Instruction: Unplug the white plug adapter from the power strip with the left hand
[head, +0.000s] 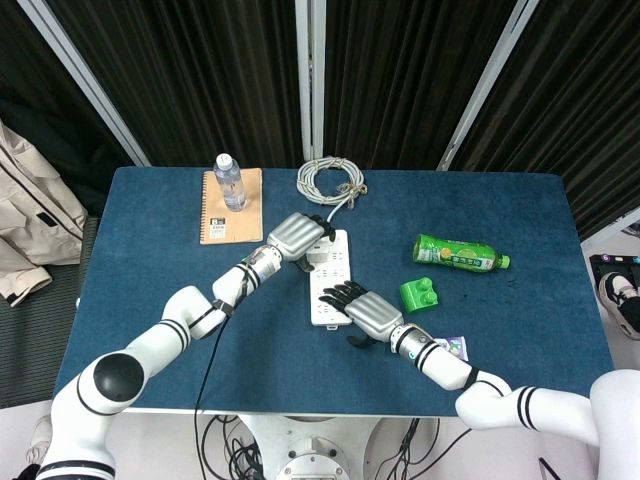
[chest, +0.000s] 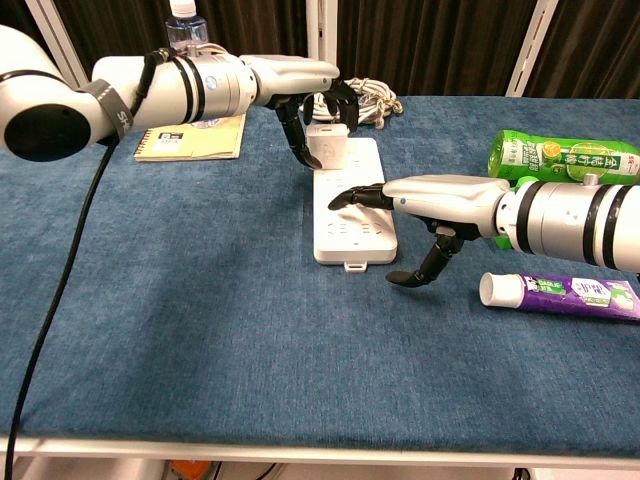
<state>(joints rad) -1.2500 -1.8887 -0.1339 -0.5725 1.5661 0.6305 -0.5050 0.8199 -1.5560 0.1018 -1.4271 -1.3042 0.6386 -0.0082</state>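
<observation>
White adapter (chest: 327, 143) upright at power strip's (chest: 350, 215) far end, clasped by left hand (chest: 305, 95); clear only from chest. Strip's length toward cable coil (head: 331, 181). Right hand (chest: 437, 201) spread, pressing strip's near half.

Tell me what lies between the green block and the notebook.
In the head view, the power strip lies between the green block and the notebook, with the left hand over its far end.
</observation>
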